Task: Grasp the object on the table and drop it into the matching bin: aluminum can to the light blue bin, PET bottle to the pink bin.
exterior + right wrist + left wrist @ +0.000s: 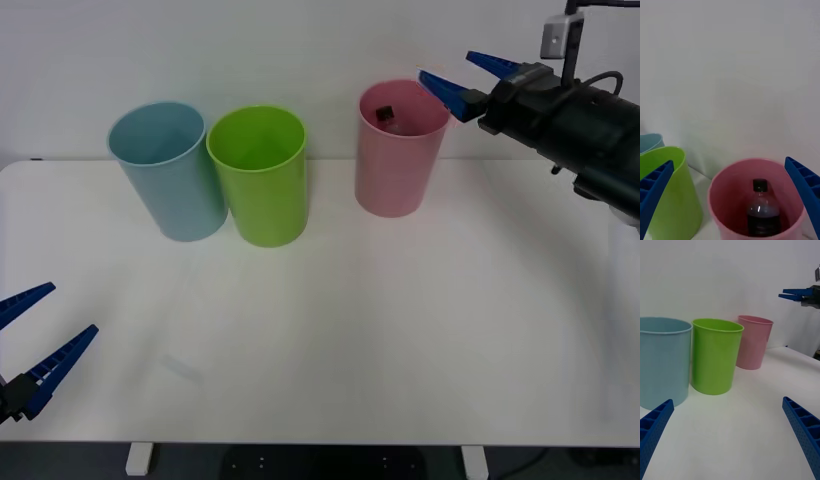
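The PET bottle point(760, 210), clear with a black cap and dark label, stands upright inside the pink bin point(398, 170); its cap point(384, 114) shows below the rim in the front view. My right gripper point(468, 80) hangs open just above and to the right of that bin's rim point(752, 165), nothing between its fingers. The light blue bin point(172, 172) stands at the far left of the row on the white table point(330, 340). My left gripper point(28, 345) hangs open above the table's front left corner.
A lime green bin point(262, 178) stands between the light blue bin point(662, 360) and the pink bin point(753, 342), touching the blue one. A white wall rises close behind the bins. The wide tabletop point(752, 420) lies before the row.
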Tool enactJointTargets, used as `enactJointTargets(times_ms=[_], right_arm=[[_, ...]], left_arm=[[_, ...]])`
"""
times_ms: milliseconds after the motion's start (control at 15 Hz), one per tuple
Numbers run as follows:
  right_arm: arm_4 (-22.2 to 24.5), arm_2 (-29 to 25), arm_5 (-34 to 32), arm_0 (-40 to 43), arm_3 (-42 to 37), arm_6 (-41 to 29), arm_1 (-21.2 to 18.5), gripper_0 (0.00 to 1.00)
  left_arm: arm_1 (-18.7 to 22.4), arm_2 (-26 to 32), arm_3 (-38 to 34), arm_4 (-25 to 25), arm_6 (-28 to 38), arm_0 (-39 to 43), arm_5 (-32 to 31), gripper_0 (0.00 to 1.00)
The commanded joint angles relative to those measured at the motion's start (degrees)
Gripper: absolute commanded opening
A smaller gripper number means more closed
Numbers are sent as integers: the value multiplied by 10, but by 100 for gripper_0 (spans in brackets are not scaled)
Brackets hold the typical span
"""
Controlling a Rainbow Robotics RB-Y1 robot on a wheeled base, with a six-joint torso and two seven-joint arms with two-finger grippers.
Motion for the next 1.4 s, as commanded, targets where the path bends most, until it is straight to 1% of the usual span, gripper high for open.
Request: enactJointTargets(times_ms=[67, 333, 467, 733, 867, 1133, 1267, 1400], right_arm=[[-47, 0, 0, 60, -57, 35, -38, 100], [-124, -1, -13, 132, -100, 129, -91, 100], [-142, -9, -34, 162, -108, 155, -102, 100], [-138, -67, -117, 227, -108, 159, -102, 100], [-136, -88, -143, 264, -117, 159, -102, 100], [-136, -134, -149, 353, -172, 155, -101, 100], [-132, -152, -156, 390, -192, 154, -91, 100], [-92, -187, -171, 421, -210, 146, -58, 100]], left_arm=[[0, 0, 0, 0, 0, 0, 0, 100], [0, 0, 0, 0, 0, 0, 0, 100], [0, 0, 0, 0, 0, 0, 0, 100], [0, 0, 0, 0, 0, 0, 0, 100], [0, 0, 0, 0, 0, 0, 0, 100], [0, 0, 0, 0, 0, 0, 0, 100], [0, 0, 0, 0, 0, 0, 0, 100], [0, 0, 0, 0, 0, 0, 0, 100]])
